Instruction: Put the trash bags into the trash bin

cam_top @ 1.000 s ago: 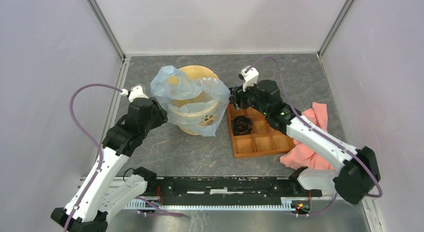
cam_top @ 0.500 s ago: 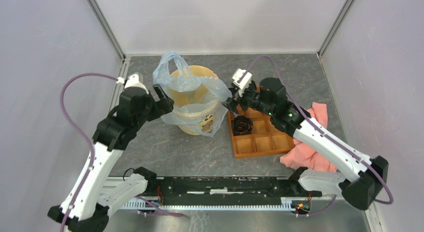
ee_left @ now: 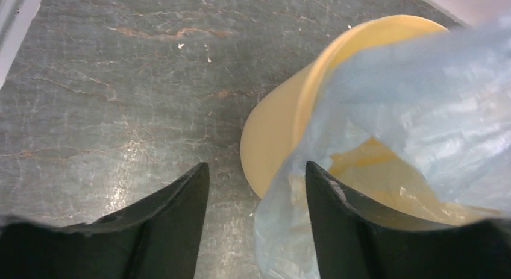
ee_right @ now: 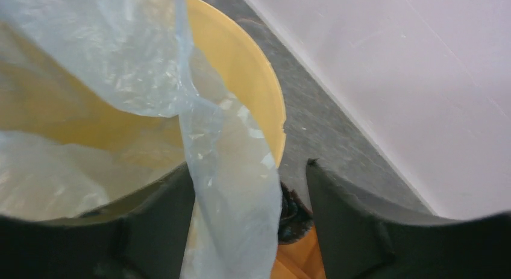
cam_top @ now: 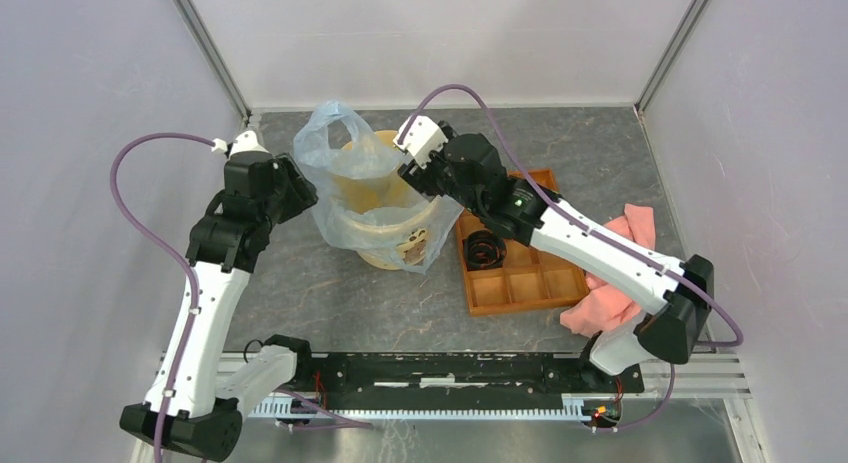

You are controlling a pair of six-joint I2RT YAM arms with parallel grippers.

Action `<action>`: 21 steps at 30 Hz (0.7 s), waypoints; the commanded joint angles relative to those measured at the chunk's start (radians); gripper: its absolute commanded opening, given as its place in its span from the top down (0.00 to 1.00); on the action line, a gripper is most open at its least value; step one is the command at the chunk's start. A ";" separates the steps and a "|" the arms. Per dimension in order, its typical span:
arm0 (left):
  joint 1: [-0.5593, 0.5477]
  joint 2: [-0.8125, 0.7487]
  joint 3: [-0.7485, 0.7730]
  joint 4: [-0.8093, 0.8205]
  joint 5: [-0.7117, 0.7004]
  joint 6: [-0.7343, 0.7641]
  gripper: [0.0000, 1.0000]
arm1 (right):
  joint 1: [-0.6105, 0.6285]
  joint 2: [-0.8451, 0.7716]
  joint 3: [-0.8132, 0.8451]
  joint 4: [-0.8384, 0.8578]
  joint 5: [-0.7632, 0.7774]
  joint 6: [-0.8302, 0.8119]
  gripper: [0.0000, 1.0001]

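Trash bags draped over trash bin, partly inside, slack hanging outside at 6 to 9 o'clock. Left claw at 9 and right claw at 2 both gape, gripping nothing. Advise pinching loose film and tucking inward evenly.

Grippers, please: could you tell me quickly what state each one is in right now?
Left gripper: open, the trash bag edging into the gap, not clamped.
Right gripper: open, bag film hanging in the gap, not clamped.
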 commanded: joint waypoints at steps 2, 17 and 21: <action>0.098 0.043 0.012 0.123 0.166 0.085 0.43 | -0.014 0.066 0.133 -0.003 0.238 0.089 0.49; 0.165 0.200 0.017 0.282 0.267 0.084 0.83 | -0.218 0.184 0.127 0.182 -0.084 0.173 0.99; 0.206 0.261 0.012 0.321 0.303 0.079 0.95 | -0.287 0.214 0.112 0.233 -0.211 0.232 0.98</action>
